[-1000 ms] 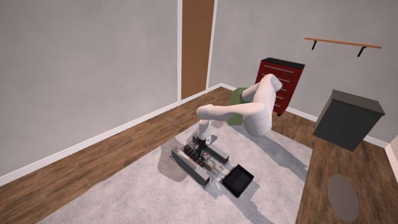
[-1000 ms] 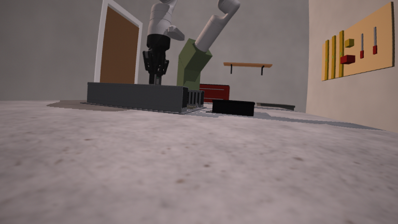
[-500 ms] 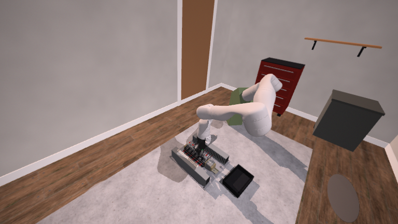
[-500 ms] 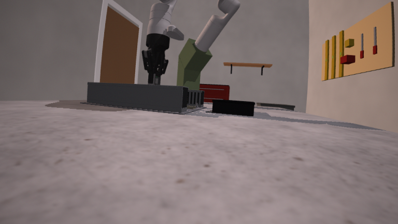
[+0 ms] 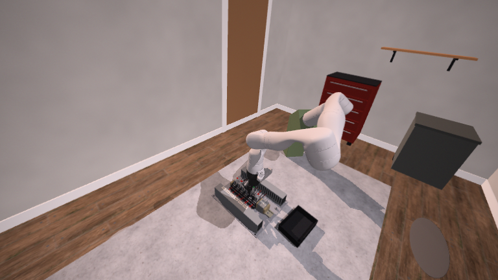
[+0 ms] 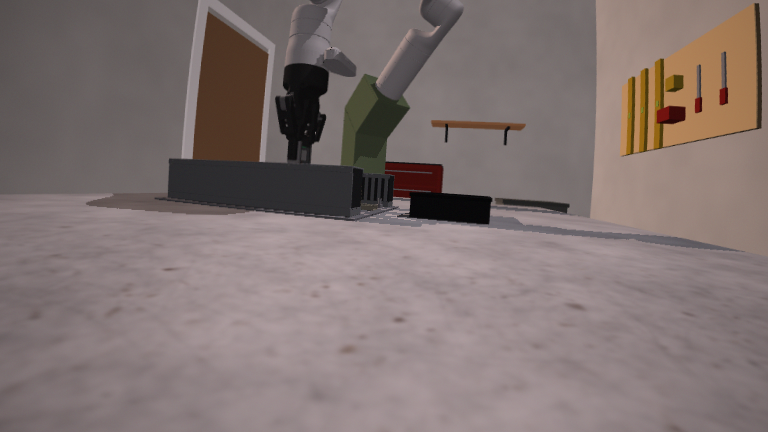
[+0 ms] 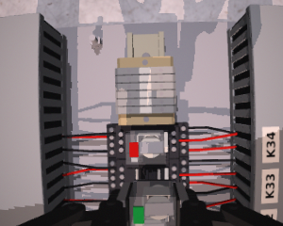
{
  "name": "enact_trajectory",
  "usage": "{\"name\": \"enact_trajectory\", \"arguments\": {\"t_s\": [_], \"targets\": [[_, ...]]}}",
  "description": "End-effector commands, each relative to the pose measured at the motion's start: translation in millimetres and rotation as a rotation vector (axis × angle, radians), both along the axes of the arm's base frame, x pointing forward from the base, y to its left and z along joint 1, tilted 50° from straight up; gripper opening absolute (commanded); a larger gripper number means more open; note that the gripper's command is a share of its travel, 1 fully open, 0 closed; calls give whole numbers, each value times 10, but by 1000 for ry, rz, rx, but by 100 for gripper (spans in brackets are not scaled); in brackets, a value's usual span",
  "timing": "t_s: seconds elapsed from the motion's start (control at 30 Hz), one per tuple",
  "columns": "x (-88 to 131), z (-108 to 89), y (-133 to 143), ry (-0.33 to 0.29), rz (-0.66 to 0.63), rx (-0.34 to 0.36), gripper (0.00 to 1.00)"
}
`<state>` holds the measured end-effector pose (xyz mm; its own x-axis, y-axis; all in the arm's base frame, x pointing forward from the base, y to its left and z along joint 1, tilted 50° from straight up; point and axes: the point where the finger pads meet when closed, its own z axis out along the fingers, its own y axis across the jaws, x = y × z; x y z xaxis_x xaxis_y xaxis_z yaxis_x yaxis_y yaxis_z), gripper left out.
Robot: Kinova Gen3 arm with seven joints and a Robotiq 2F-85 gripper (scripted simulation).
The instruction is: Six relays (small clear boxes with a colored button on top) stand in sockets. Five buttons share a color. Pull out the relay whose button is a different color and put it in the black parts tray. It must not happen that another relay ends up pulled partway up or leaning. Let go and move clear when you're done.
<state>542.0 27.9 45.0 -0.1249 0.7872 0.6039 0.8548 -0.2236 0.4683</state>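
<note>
In the wrist view my gripper is shut on a clear relay with a green button. The relay sits between the two dark fingers, over the row of black sockets. Just beyond it a relay with a red button stands in its socket, with red wires running off to both sides. In the top view my gripper hangs straight down over the relay row on the grey panel. In the exterior view my gripper reaches down behind the long grey duct. The black parts tray lies to the right of the panel and also shows in the exterior view.
Two slotted grey wire ducts run along both sides of the relay row. A beige terminal block stands past the sockets. Labels K33 and K34 are on the right duct. The green robot base stands behind the panel.
</note>
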Motion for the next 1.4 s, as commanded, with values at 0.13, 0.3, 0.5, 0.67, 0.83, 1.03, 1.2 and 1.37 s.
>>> {"name": "enact_trajectory", "arguments": {"t_s": [0.13, 0.3, 0.5, 0.67, 0.83, 1.03, 1.2, 1.37], "targets": [[-27, 20, -6, -3, 9, 0, 0], [-27, 20, -6, -3, 9, 0, 0], [-27, 20, -6, -3, 9, 0, 0], [-27, 20, -6, -3, 9, 0, 0], [-27, 20, -6, -3, 9, 0, 0], [-27, 20, -6, -3, 9, 0, 0], [-28, 21, -7, -3, 9, 0, 0], [-62, 58, -38, -3, 9, 0, 0]]}}
